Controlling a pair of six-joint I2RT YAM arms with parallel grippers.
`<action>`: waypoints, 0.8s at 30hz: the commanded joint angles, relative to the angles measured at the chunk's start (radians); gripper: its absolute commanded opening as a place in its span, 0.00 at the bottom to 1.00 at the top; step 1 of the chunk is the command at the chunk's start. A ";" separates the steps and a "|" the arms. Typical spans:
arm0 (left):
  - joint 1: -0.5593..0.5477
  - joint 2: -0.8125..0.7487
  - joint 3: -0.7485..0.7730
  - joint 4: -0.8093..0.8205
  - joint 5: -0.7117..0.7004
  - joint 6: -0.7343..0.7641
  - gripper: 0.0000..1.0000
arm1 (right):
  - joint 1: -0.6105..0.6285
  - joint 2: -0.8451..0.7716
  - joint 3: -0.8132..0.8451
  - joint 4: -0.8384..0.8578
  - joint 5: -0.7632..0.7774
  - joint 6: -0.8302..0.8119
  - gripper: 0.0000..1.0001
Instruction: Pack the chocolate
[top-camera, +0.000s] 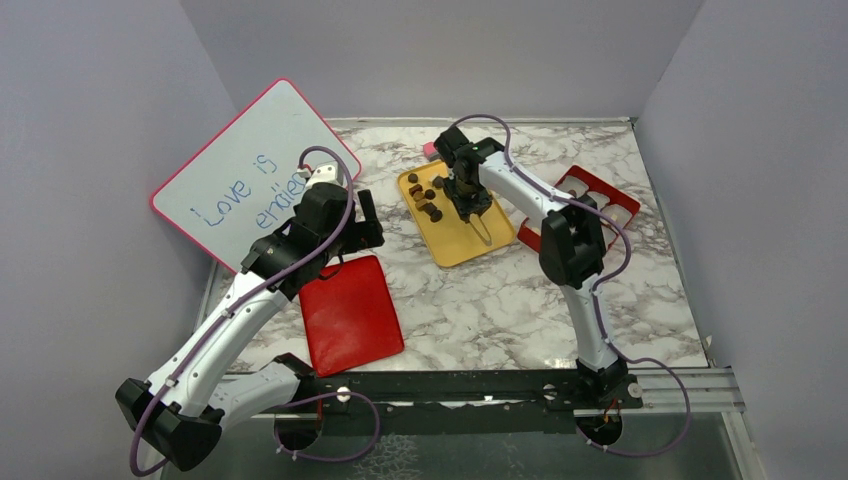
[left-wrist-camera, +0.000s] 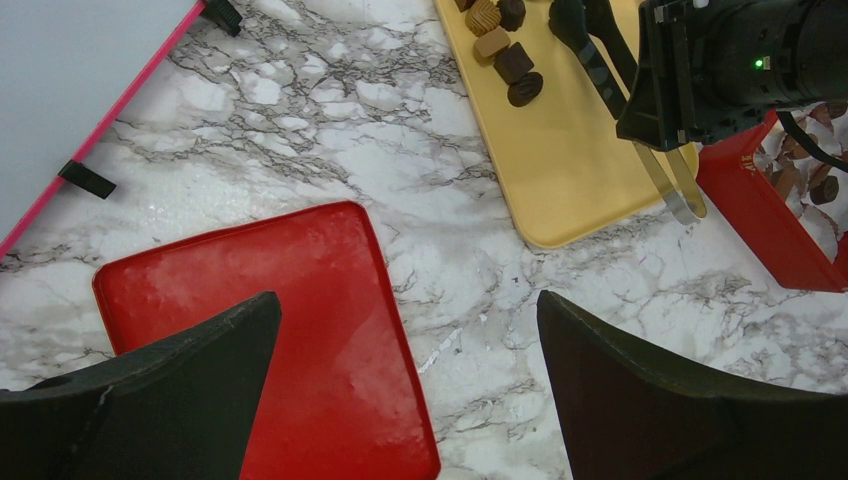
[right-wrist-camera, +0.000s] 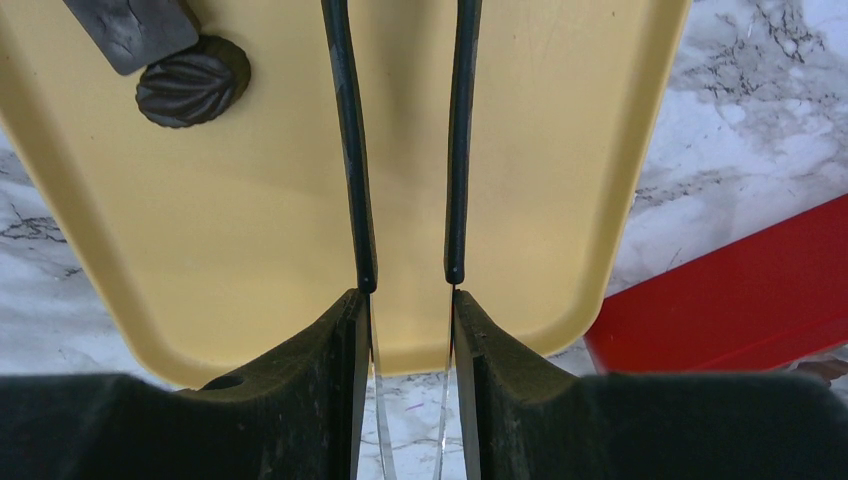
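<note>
Several chocolate pieces (top-camera: 428, 196) on yellow tray (top-camera: 462, 246), right gripper (right-wrist-camera: 407, 302) clasping tongs (right-wrist-camera: 345, 150); left gripper (left-wrist-camera: 405, 305) spread wide

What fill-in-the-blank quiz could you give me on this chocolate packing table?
The chocolate lies on the ____ tray.
The right claw holds tongs with ____ tips.
The jaws of the left claw stand wide ____.
Missing words: yellow; black; open.
</note>
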 joint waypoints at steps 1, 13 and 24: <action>-0.004 0.005 0.037 0.004 0.012 0.011 0.99 | -0.008 0.048 0.054 0.019 0.015 -0.014 0.39; -0.004 -0.005 0.027 0.005 0.004 0.006 0.99 | -0.019 0.094 0.118 0.008 0.044 -0.008 0.40; -0.004 -0.004 0.020 0.004 0.009 0.011 0.99 | -0.025 0.158 0.187 0.001 0.041 -0.014 0.40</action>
